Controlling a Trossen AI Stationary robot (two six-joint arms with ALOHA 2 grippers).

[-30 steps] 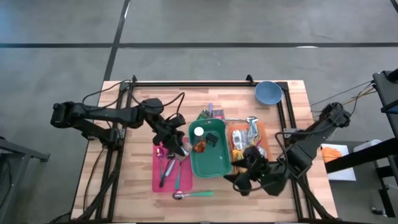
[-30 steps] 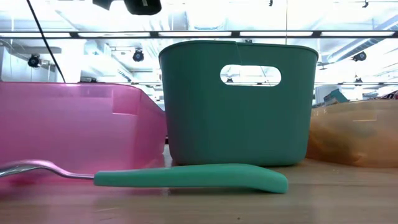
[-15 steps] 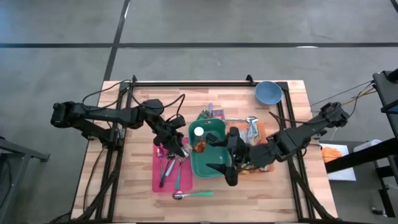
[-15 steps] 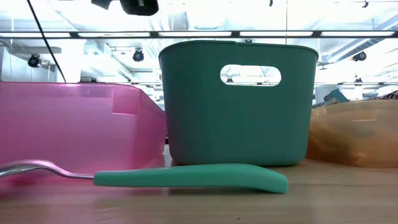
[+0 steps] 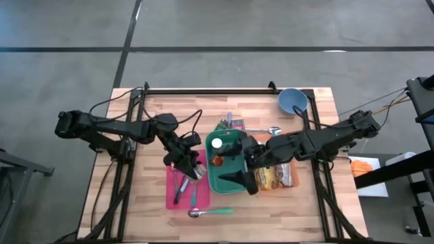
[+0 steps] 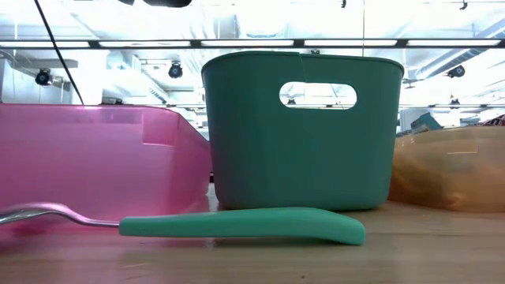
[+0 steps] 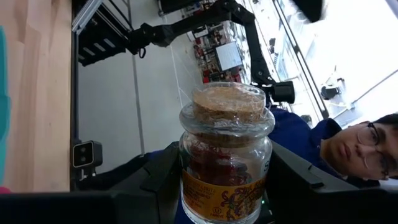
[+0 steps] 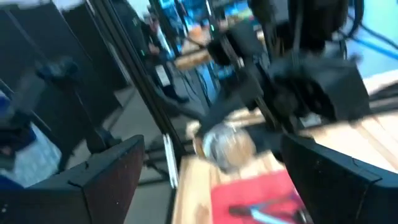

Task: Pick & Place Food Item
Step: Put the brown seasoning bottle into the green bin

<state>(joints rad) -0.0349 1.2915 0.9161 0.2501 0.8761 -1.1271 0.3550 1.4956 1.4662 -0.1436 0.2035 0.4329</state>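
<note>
Cork-lidded glass jar (image 7: 227, 149) clasped in left end effector (image 5: 184, 161), held above pink tray (image 5: 173, 196) on wooden tabletop (image 5: 156, 115), right end effector (image 5: 239, 166) spread wide and empty over green bin (image 5: 227, 177), green-handled spoon (image 5: 211, 212) laid in front.

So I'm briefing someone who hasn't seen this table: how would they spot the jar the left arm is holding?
Find the pink tray left of the green bin in the middle of the wooden table. Above that tray, the left gripper is shut on a small glass jar. Unlike the cutlery lying in the tray below, it is off the surface, with a cork lid, red contents and an orange label.
</note>
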